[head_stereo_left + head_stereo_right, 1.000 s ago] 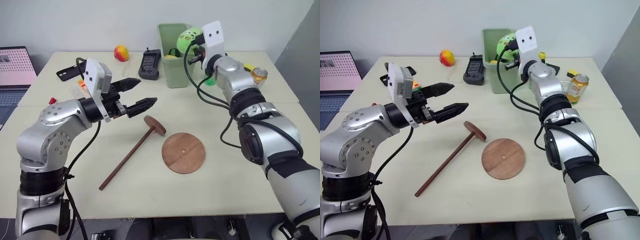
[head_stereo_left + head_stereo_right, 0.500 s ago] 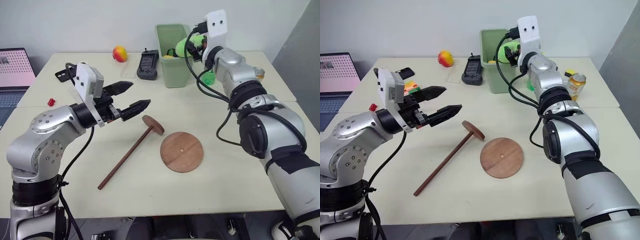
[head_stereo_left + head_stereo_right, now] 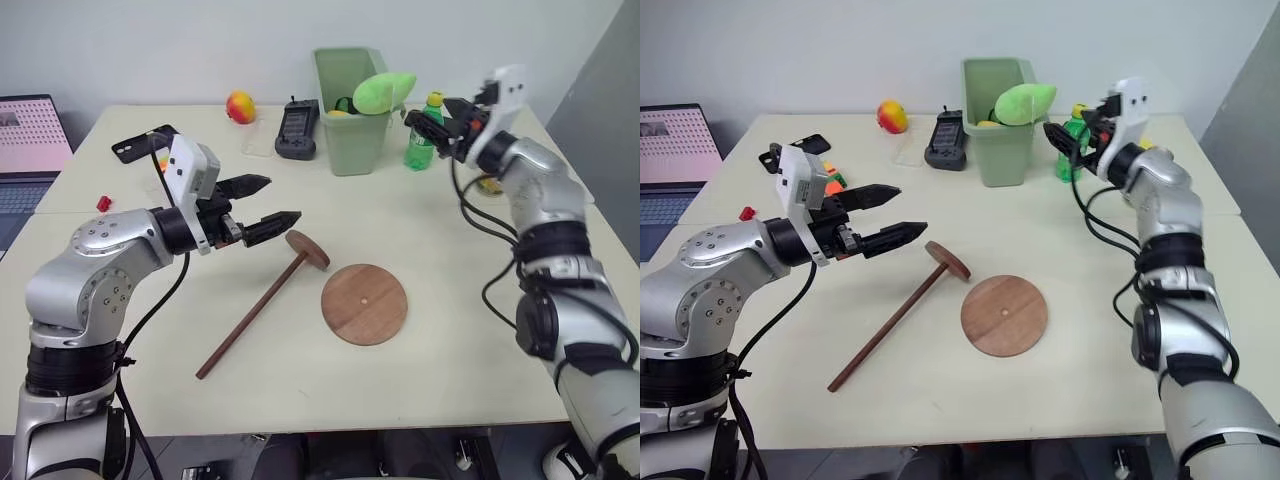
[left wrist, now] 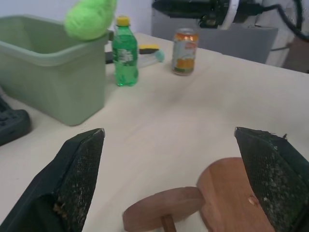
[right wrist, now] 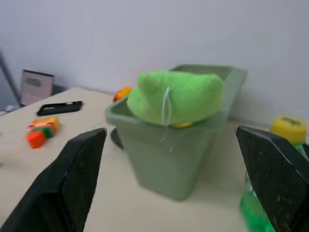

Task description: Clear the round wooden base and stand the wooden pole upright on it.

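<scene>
My left gripper (image 3: 268,202) hovers above the table (image 3: 450,330) with its jaws spread wide and nothing between them, pointing toward the disc end of the wooden pole (image 3: 258,309). The pole lies flat on the table, its disc end nearest my left fingertips and its thin shaft running back toward me and to the left. Just to the right of that disc end lies the round wooden base (image 3: 364,303), flat and bare, its small centre hole showing; the two are close but I cannot tell if they touch.

My right gripper (image 3: 432,127) is up near the far right of the table, jaws apart and empty, next to a green bottle (image 3: 421,146) and facing the green bin (image 3: 349,110). A green plush toy (image 3: 383,90) rests on the bin's rim. A drink can (image 4: 184,51) stands to the right of the bottle.
</scene>
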Robot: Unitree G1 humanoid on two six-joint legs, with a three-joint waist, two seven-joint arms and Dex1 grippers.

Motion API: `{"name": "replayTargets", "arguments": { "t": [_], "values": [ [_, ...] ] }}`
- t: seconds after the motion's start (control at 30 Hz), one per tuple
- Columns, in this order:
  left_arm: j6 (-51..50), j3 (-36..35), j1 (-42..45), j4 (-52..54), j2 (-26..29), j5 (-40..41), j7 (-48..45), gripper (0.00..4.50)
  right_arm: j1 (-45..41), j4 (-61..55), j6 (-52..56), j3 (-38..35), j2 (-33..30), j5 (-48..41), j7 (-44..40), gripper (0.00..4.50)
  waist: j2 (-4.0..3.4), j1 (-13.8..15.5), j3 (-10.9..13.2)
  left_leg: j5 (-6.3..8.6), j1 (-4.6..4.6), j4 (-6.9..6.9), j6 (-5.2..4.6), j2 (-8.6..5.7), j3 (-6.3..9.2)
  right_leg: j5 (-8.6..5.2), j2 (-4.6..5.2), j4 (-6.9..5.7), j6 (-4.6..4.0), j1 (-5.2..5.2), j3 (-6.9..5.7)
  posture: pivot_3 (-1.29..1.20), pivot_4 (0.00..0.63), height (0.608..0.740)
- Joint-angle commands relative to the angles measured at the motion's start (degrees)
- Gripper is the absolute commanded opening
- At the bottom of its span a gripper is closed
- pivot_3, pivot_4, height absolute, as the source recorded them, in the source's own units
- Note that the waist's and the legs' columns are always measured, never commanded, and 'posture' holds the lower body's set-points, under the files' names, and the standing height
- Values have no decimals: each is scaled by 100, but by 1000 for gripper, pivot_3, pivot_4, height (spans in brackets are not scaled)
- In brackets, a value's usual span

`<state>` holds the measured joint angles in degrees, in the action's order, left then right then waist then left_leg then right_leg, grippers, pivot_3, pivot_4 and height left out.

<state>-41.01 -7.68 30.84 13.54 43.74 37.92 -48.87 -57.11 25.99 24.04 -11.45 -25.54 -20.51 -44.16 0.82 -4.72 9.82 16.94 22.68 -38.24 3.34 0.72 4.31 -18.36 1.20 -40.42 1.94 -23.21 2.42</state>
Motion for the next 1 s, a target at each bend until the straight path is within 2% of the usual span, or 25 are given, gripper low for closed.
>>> {"name": "replayTargets", "arguments": {
  "t": [0.03,0.1,0.2,0.3,0.4,0.5,0.57,0.73,1.0],
  "values": [
    [76,242,101,-58,329,-124,-558,4500,952,-2494,1367,102,-454,-871,-318,4463,0,-13,0,0,6,-5,0,0,4,0,-1,-2,0,-2,-3,0,150,740],
    [286,615,156,-214,586,-512,-878,4500,1850,-3852,1902,253,-795,-1442,-625,4463,-1,-11,0,1,6,-10,-2,1,3,0,-4,-3,0,-5,0,0,150,740],
    [339,1018,395,-527,851,-861,-1242,4500,2677,-5052,2322,276,-1008,-1978,-601,4463,-2,5,0,2,6,-15,-6,-3,10,0,-9,12,0,-4,-2,0,150,740],
    [61,1361,607,-703,1055,-1108,-1433,4500,3714,-5804,1804,536,-1397,-1658,-960,4463,-2,44,3,15,9,-54,-29,-13,14,-1,-17,-19,1,-4,-3,0,150,740],
    [-721,1691,878,-709,1112,-1165,-1381,4500,4522,-6106,1299,641,-1616,-1432,-1176,4463,4,138,2,16,7,-64,-31,-31,16,-3,-29,-20,4,7,-5,0,150,740],
    [-1619,1747,1171,-752,1007,-897,-1381,4500,4944,-6382,985,690,-1579,-1366,-1083,4463,7,165,5,15,8,-77,-32,-27,13,-3,-28,-36,4,5,1,0,150,740],
    [-2043,2136,1325,-737,1205,-1088,-1477,4500,5220,-6592,852,710,-1563,-1345,-1017,4463,11,186,4,15,9,-79,-33,-27,18,-3,-29,-38,4,6,-7,0,150,740],
    [-1951,2346,1391,-906,1179,-1189,-1679,4500,5566,-6876,781,744,-1515,-1394,-755,4463,11,181,4,14,6,-75,-32,-22,23,-4,-42,-38,4,5,-8,0,150,740],
    [-1834,2779,1415,-1115,1078,-1474,-1891,4500,5609,-7141,943,747,-1521,-1624,-396,4463,11,204,4,13,6,-75,-31,-19,24,-4,-42,-39,4,5,-7,0,150,740]
  ]
}}
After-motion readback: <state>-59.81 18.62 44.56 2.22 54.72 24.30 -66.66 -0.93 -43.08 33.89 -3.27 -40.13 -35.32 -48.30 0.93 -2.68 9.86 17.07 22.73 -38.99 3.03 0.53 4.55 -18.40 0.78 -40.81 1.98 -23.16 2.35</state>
